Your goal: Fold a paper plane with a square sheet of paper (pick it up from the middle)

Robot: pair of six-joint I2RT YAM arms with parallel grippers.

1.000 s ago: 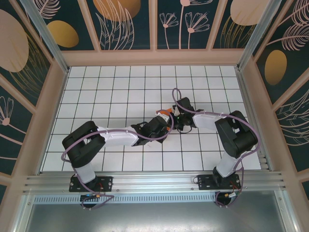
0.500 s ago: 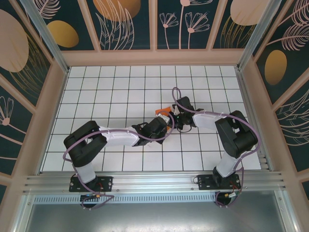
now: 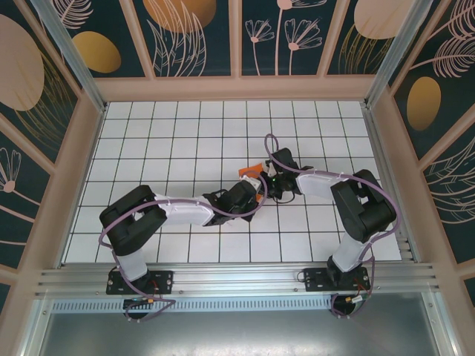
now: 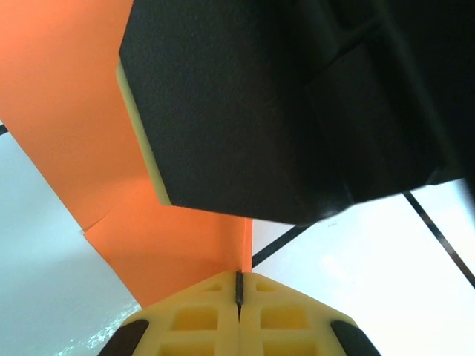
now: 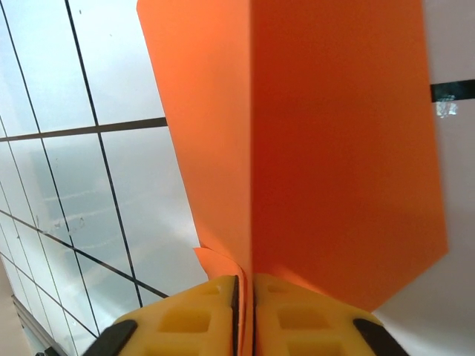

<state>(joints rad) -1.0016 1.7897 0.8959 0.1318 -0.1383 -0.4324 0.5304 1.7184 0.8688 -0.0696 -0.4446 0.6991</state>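
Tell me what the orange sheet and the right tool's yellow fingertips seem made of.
The orange sheet looks like thin matte paper: sharp crease, flat glare-free colour. The right tool has yellow fingertips, probably moulded plastic or rubber with recessed pockets; I cannot tell which.

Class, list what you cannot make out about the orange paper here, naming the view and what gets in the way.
Top external: the orange paper's outline and folds, too small and mostly covered by the two wrists.
Left wrist: the paper's right part, behind a black housing; the left gripper pinches one edge.
Right wrist: the paper's far end, cut off by the top edge; the right gripper hides the pinched part.
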